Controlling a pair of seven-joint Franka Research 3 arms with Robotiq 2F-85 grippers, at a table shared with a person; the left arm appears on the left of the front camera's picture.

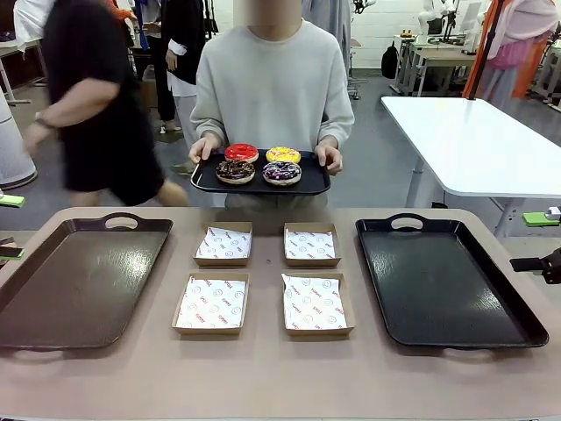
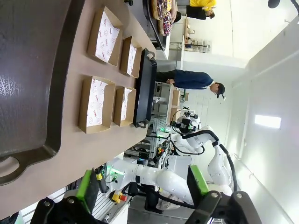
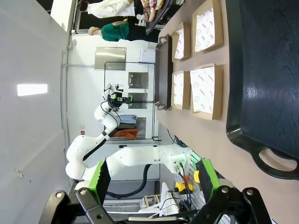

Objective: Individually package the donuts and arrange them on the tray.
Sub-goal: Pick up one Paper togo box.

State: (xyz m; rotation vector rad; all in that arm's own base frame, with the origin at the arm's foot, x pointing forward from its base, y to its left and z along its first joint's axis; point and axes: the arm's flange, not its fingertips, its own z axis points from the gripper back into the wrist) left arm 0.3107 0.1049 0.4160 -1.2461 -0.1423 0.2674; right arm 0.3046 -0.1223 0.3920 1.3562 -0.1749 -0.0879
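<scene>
Donuts (image 1: 233, 154), 4 flat, holes up; person's tray (image 1: 200, 182), long axis left-right

Tan matte counter (image 1: 263, 377) across the foreground; behind its far edge, a standing person in a pale grey sweatshirt (image 1: 272, 83); to the left, mid-stride on the grey floor (image 1: 372, 167), a person in a black top and black shorts (image 1: 92, 105); at the left edge, a white rounded cylinder (image 1: 13, 153) and, lower, a small flat green piece (image 1: 10, 200); to the right, apart from the counter, a white rectangular table (image 1: 473, 140); near its front leg, another small green piece (image 1: 540, 218); farther back, a black bag (image 1: 389, 61); sideways in the left wrist view, a person in a dark blue top and dark cap (image 2: 189, 79); in the right wrist view, a person in a green top (image 3: 114, 31) and a bright oblong light panel (image 3: 32, 89).
</scene>
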